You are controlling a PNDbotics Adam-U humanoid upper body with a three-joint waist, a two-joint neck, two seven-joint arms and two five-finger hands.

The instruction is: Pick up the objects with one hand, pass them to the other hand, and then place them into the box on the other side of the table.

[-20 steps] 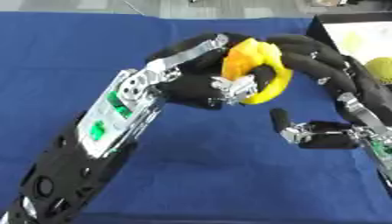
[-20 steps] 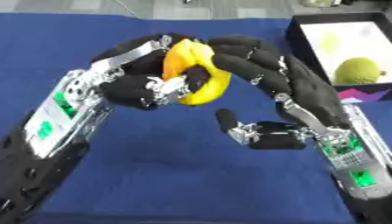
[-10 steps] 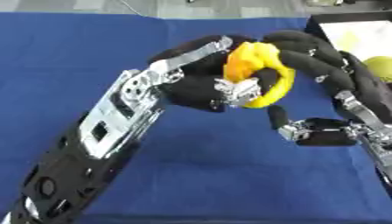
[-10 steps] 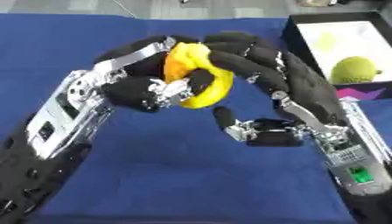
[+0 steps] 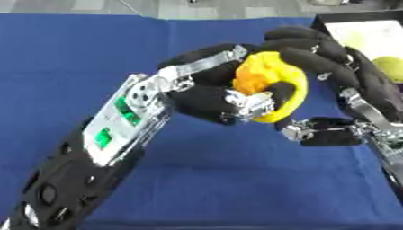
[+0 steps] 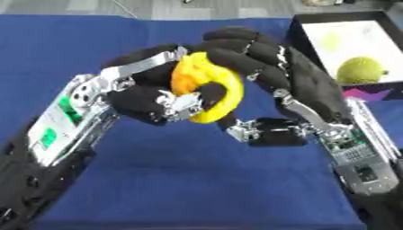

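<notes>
Currently both hands meet above the blue tablecloth [image 5: 118, 54]: your left hand [image 6: 150, 101] holds the yellow-orange curved toy [image 6: 208, 87] and your open right hand reaches to it, enabling transfer toward the box [image 6: 303, 27] at right.

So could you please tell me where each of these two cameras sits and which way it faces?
Left eye view: in the robot's head, looking down at the blue table; left hand and right hand meet around a yellow object.
Right eye view: beside it, same downward look; more of the box and its green fruit shows.
Shared: both arms, the object, table, box.
</notes>
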